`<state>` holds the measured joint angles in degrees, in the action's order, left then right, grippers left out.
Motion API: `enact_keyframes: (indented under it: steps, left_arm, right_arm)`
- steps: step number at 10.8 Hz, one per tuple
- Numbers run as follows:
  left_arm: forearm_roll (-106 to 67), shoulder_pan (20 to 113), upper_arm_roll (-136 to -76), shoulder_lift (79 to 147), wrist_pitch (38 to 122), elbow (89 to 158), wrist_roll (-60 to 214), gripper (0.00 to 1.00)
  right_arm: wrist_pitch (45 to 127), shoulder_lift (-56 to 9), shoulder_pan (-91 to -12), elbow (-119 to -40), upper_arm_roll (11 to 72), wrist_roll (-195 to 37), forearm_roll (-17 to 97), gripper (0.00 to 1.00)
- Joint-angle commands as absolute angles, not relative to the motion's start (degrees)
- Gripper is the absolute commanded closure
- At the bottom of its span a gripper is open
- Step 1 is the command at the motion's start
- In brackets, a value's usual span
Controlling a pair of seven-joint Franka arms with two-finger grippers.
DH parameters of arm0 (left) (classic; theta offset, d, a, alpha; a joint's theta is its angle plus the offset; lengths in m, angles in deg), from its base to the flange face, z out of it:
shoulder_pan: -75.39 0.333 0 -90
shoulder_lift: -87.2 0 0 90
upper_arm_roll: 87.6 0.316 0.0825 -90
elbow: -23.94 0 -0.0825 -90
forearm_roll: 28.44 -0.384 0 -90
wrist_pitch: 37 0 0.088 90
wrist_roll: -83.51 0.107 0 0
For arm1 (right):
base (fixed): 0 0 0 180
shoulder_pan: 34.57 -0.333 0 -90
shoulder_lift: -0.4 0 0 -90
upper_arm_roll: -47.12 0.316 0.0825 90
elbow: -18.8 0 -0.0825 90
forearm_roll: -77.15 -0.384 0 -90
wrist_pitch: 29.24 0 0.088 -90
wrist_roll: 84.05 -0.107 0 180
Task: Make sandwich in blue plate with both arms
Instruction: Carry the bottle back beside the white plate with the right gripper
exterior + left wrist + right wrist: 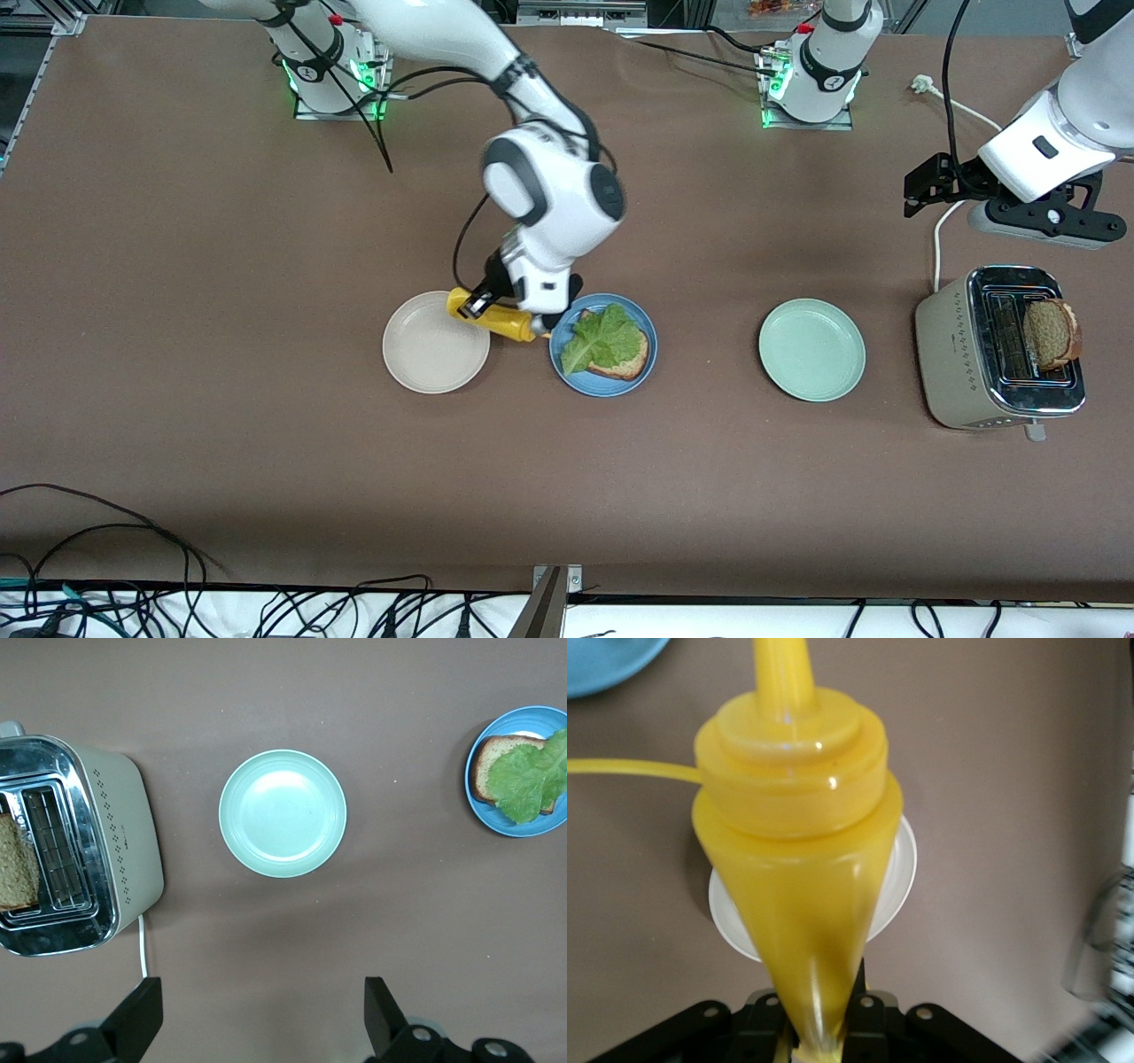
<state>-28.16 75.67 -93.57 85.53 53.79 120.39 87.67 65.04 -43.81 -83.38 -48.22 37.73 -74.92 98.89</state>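
The blue plate (567, 372) holds one slice of brown bread (625, 361) with a green lettuce leaf (602, 335) on top; it also shows in the left wrist view as the blue plate (492, 811). A second bread slice (1050, 332) stands in the toaster (961, 354). My right gripper (483, 301) is shut on a yellow squeeze bottle (496, 321), tilted between the beige plate and the blue plate, with its nozzle toward the blue plate's rim. In the right wrist view the bottle (797, 842) fills the frame above the right gripper (819, 1019). My left gripper (926, 182) hangs open and empty over the table by the toaster; it waits.
A beige-white plate (434, 341) lies beside the blue plate toward the right arm's end. A mint-green plate (811, 350) sits between the blue plate and the toaster. The toaster's white cable (937, 239) runs toward the arm bases. Loose cables lie along the table's near edge.
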Motion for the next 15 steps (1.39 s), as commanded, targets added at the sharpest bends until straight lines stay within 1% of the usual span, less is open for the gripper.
enact_keyframes:
  steps: [1, 3, 5, 6, 9, 11, 13, 15]
  left_arm:
    - [-26.77, 76.10, -93.67, 85.18, 53.18, 120.45, 87.82, 0.00]
    - [-26.77, 76.10, -93.67, 85.18, 53.18, 120.45, 87.82, 0.00]
    - [-26.77, 76.10, -93.67, 85.18, 53.18, 120.36, 87.82, 0.00]
    - [-26.77, 76.10, -93.67, 85.18, 53.18, 120.45, 87.73, 0.00]
    - [-26.77, 76.10, -93.67, 85.18, 53.18, 120.45, 87.82, 0.00]
    - [-26.77, 76.10, -93.67, 85.18, 53.18, 120.45, 87.64, 0.00]
    - [-26.77, 76.10, -93.67, 85.18, 53.18, 120.45, 87.82, 0.00]
    - [-26.77, 76.10, -93.67, 85.18, 53.18, 120.45, 87.91, 0.00]
  right_arm:
    - [69.37, -36.88, -69.59, -51.42, 46.74, -70.18, 88.17, 1.00]
    - [69.81, -34.86, -61.86, -51.42, 50.96, -65.44, 81.75, 1.00]
    - [70.16, -33.62, -52.81, -51.60, 57.10, -59.12, 77.87, 1.00]
    - [70.07, -33.10, -48.41, -51.60, 58.96, -53.78, 74.37, 1.00]
    - [68.67, -31.43, -38.74, -53.17, 59.25, -35.07, 65.13, 1.00]
    - [66.65, -31.51, -33.28, -54.05, 59.25, -23.90, 59.25, 1.00]
    - [66.56, -33.25, -28.44, -55.81, 59.16, -13.08, 52.93, 1.00]
    - [66.38, -35.63, -25.53, -56.08, 59.25, -5.50, 48.70, 1.00]
